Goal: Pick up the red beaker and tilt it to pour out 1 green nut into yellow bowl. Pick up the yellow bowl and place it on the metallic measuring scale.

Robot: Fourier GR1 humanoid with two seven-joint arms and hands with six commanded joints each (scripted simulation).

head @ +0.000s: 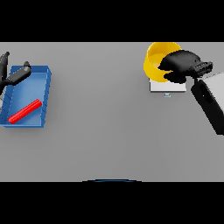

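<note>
The yellow bowl [154, 61] is at the upper right, tilted, over the metallic measuring scale [167, 86]. My right hand [181, 61] has its fingers curled round the bowl's right rim and hides part of it. Whether the bowl rests on the scale or hangs just above it I cannot tell. The red beaker [25, 111] lies on its side in the blue tray [42, 98] at the left. My left hand [12, 75] shows at the far left edge above the tray's corner, with straight fingers holding nothing. No green nut is visible.
The blue tray stands near the table's left edge. My right forearm [210, 103] slants in from the right side, just right of the scale.
</note>
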